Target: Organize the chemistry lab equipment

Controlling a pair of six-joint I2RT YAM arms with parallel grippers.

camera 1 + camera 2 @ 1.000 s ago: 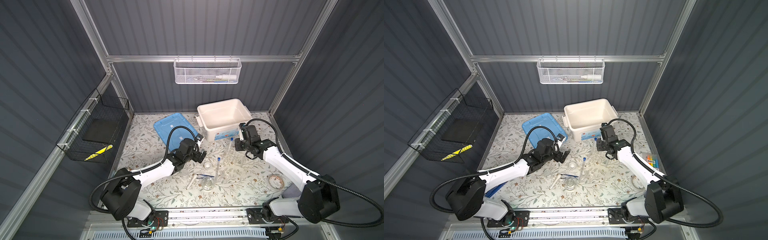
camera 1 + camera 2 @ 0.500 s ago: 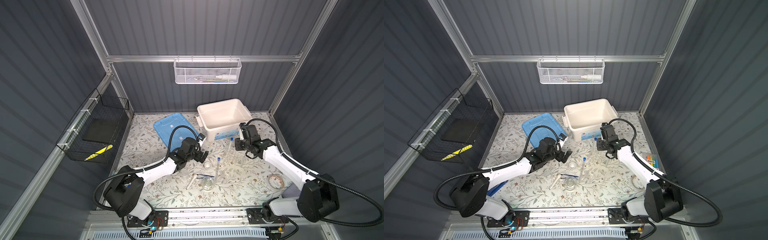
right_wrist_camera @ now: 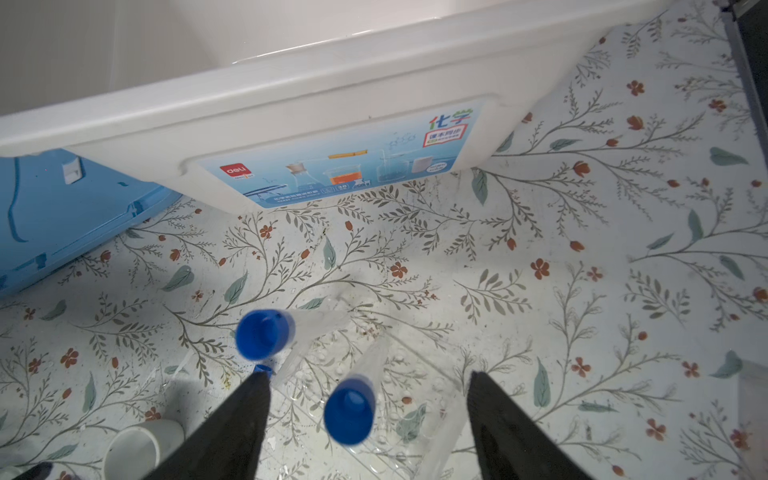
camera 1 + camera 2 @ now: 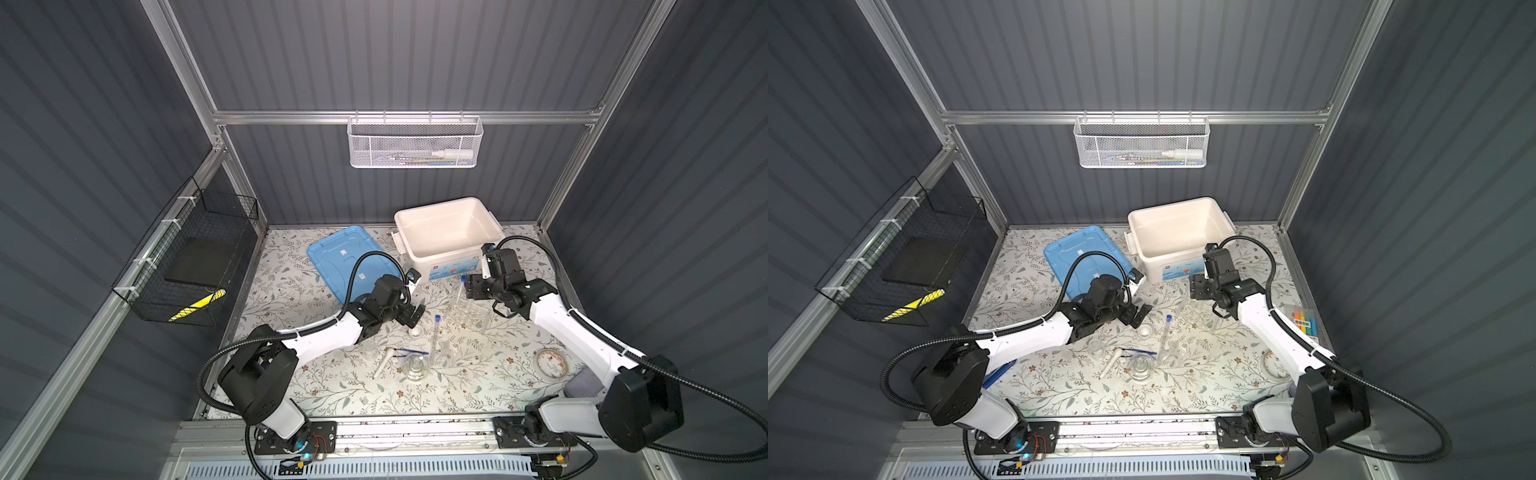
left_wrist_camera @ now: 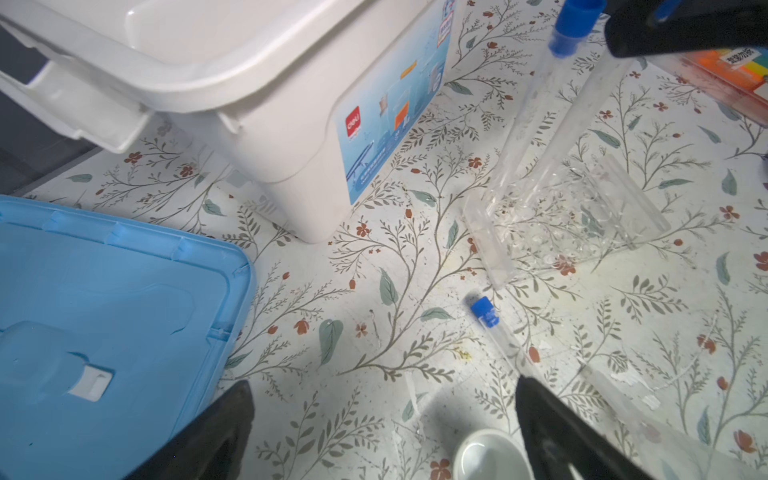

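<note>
Top views both give you the floral tabletop [image 4: 478, 386], with the open white storage bin [image 4: 444, 232] at the back and a blue lid [image 4: 338, 259] lying flat beside it on the left. Your left claw [image 4: 412, 316] hangs low over the tabletop, spread wide and empty, just beside the small white bowl [image 4: 416, 331]. Your right claw [image 3: 368, 374] is above the clear plastic tube rack [image 4: 469, 318], which stands in front of the bin. In the right wrist view its fingers [image 3: 245, 419] are wide apart, and a blue-capped test tube [image 3: 349, 409] rises between them, touching neither. That tube and a second capped tube [image 3: 264, 334] stand tilted in the rack. A third test tube [image 4: 434, 338] lies on the tabletop between bowl and rack. Toward the front edge, a glass flask [image 4: 414, 366], a small glass beaker [image 4: 369, 348], the white pestle [image 4: 382, 361] and the blue tweezers [image 4: 409, 351] sit close together.
</note>
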